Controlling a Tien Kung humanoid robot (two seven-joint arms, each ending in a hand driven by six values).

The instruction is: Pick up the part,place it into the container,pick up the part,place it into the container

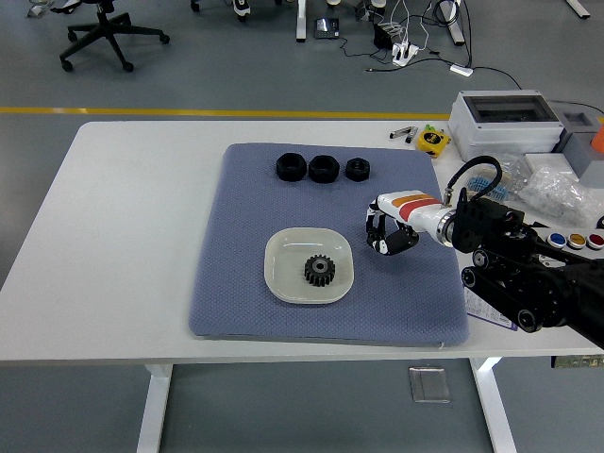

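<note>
A black gear (pixel 320 271) lies in the white square dish (pixel 283 279) near the middle of the blue mat (pixel 245 217). Three black nut-like parts (pixel 321 168) sit in a row at the mat's far edge. My right hand (pixel 385 235), white with an orange stripe, hovers over the mat just right of the dish. Its fingers are curled downward and I see nothing held in them. The left arm does not show.
A grey lidded box (pixel 505 120), plastic bags (pixel 557 189) and coloured buttons (pixel 576 241) crowd the table's right side. A yellow block (pixel 433 140) and small pens (pixel 404 133) lie beyond the mat's far right corner. An office chair (pixel 109 33) stands on the floor behind.
</note>
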